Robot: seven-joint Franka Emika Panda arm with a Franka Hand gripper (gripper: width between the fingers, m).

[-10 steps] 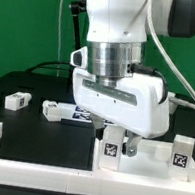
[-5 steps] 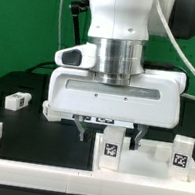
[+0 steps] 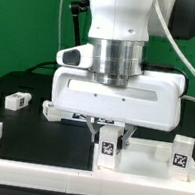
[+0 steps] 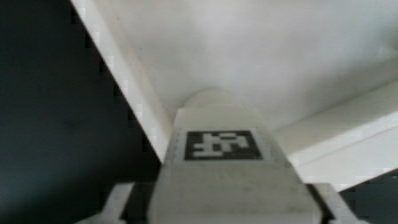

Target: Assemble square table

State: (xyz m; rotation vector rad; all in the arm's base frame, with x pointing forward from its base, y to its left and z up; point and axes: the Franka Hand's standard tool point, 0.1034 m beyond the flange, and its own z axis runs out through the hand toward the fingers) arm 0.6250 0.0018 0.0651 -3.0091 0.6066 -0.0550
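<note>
Gripper (image 3: 111,138) points straight down, its fingers (image 3: 93,133) closed against both sides of an upright tagged leg (image 3: 109,148), pinching it. The leg stands right against the white tabletop (image 3: 150,154), toward the exterior view's right. A second leg (image 3: 181,154) stands further right. A third leg (image 3: 53,110) and fourth leg (image 3: 18,100) lie on the black table (image 3: 30,126) at the left

Setting: robotics lab bench. Evidence: green backdrop (image 3: 27,14), black table (image 3: 31,124), white border bars (image 3: 35,160) (low, along the near edge), robot arm (image 3: 121,28), tagged leg (image 3: 109,148).
</note>
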